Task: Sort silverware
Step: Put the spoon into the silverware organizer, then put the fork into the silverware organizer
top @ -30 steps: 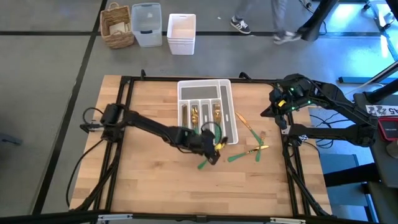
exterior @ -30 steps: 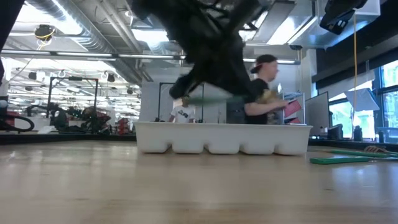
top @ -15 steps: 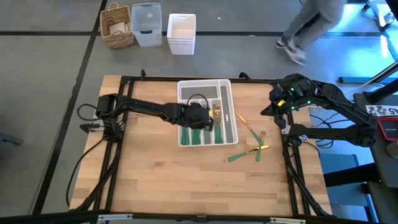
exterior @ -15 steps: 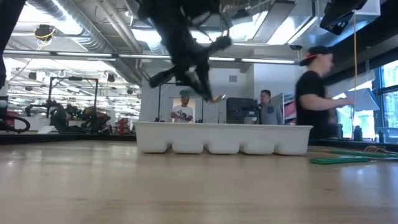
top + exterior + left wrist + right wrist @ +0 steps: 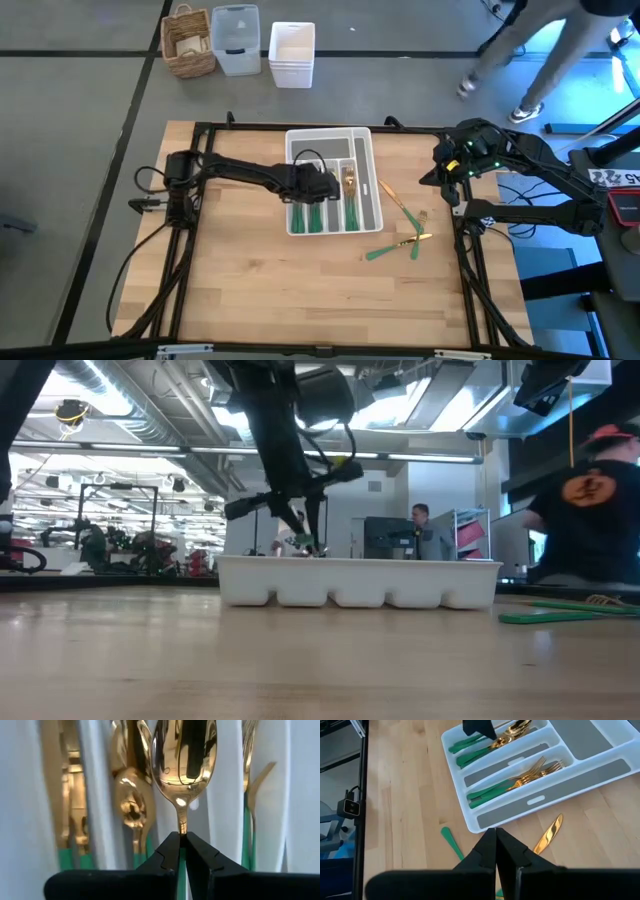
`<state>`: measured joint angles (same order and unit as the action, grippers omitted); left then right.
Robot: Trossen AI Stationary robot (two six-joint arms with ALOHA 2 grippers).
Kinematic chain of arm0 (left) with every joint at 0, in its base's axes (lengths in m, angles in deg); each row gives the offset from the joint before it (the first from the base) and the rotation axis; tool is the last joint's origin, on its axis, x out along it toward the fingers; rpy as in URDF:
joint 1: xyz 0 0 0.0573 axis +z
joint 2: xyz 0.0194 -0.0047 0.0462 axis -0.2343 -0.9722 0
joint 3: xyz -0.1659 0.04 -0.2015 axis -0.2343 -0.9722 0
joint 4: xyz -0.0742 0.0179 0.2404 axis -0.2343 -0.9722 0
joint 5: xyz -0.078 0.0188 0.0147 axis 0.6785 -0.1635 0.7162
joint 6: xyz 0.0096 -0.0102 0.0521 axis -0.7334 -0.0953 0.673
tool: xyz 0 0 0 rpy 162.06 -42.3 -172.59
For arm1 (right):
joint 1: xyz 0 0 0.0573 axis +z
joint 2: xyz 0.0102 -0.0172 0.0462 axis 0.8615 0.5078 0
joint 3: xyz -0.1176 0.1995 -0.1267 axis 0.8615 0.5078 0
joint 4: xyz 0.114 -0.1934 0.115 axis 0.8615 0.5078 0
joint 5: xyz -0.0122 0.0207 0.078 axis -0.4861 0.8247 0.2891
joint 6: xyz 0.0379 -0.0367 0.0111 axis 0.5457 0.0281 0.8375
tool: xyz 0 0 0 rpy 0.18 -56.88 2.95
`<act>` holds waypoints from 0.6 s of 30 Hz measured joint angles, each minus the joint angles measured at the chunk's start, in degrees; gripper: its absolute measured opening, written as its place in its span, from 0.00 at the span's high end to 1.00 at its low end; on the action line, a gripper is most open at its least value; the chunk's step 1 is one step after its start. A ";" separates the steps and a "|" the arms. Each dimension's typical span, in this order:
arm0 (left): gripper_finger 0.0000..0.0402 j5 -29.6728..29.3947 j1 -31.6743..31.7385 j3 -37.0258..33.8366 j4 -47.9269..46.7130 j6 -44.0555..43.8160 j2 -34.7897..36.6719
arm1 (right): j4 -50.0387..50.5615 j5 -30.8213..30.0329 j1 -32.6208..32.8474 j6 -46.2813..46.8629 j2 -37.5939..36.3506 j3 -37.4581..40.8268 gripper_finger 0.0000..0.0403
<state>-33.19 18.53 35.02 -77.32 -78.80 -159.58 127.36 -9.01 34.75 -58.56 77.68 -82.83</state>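
Clamped on the neck of a gold spoon, the left gripper hangs just above the white tray, with more spoons lying in the slots right below its jaws. Closed on nothing, the right gripper waits well off to the side, with a gold knife on the table just ahead of its fingertips and forks in a tray slot beyond

gold-and-green silverware, white tray

Left pincer reaches out over mid-table, closed; right pincer waits folded back, closed.
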 joint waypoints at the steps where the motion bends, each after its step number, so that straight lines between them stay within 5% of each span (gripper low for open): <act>1: 0.98 0.00 -0.11 0.00 0.55 -0.95 -0.53 | 0.00 0.00 0.00 0.00 0.00 0.00 0.99; 8: 0.92 0.32 -0.10 -0.02 0.23 -4.52 -3.15 | 0.09 0.09 -0.04 0.97 0.00 0.00 0.99; 18: 0.80 1.88 0.75 0.02 0.28 3.97 -3.19 | 0.18 0.03 -0.02 6.56 0.00 0.00 0.99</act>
<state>-31.31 19.28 35.04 -77.04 -74.82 -162.77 127.54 -8.98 34.73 -52.00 77.68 -82.83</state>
